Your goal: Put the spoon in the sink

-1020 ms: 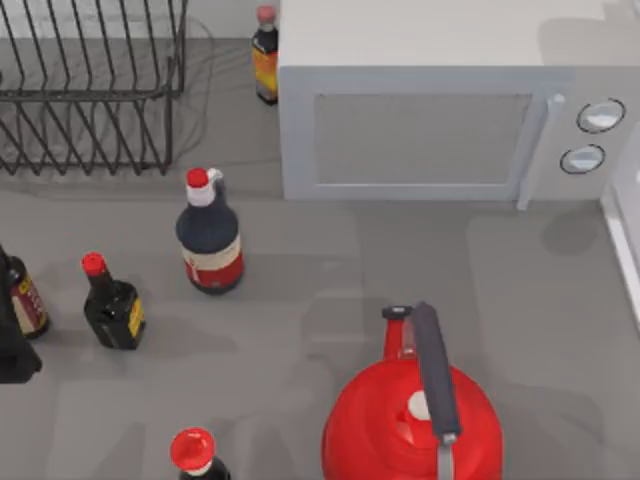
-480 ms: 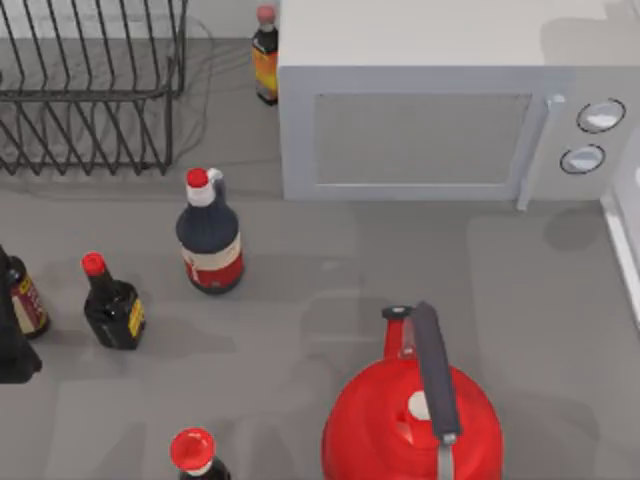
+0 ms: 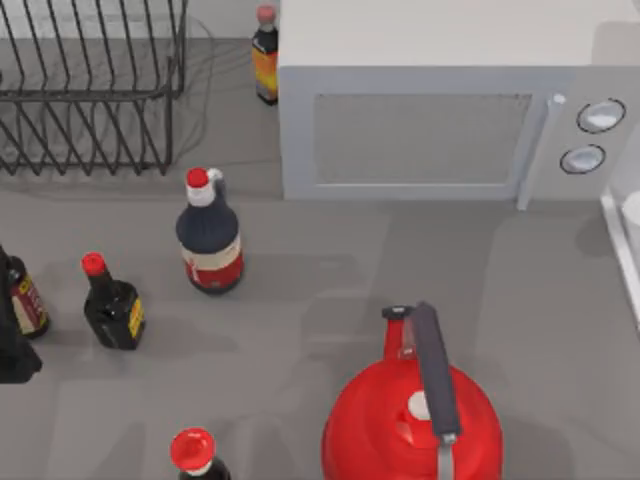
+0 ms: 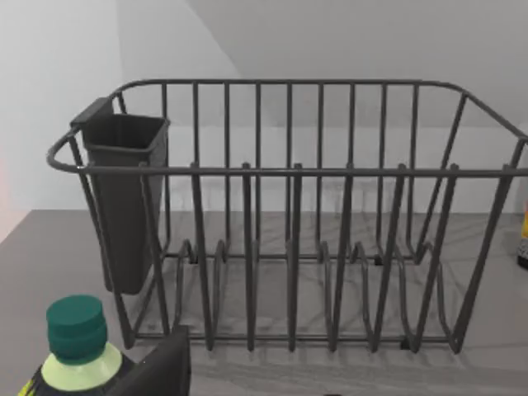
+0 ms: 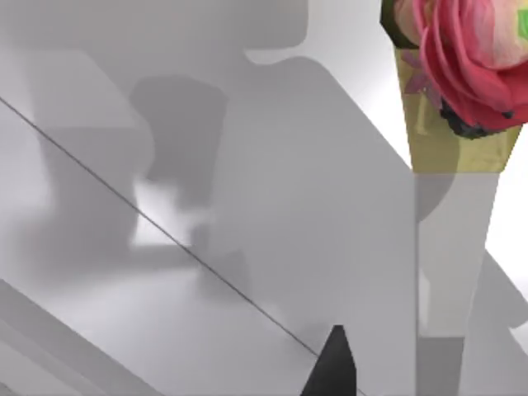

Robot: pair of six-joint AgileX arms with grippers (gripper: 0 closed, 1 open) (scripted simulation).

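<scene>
Microwave point(image 3: 420, 125) is seen at the table's point(image 3: 300, 300) far side. Dish rack point(image 3: 90, 90) is placed left of it, red kettle point(image 3: 412, 420) in front. Spoon and pincer states cannot be told.

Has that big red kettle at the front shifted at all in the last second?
No. The red kettle sits in the same spot below the microwave, its dark handle pointing the same way.

Ahead of the left fingers point(image 4: 169, 367) stands the wire dish rack point(image 4: 289, 223); a green-capped bottle point(image 4: 76, 346) crowds just beside them on the bench point(image 4: 49, 264).
</scene>
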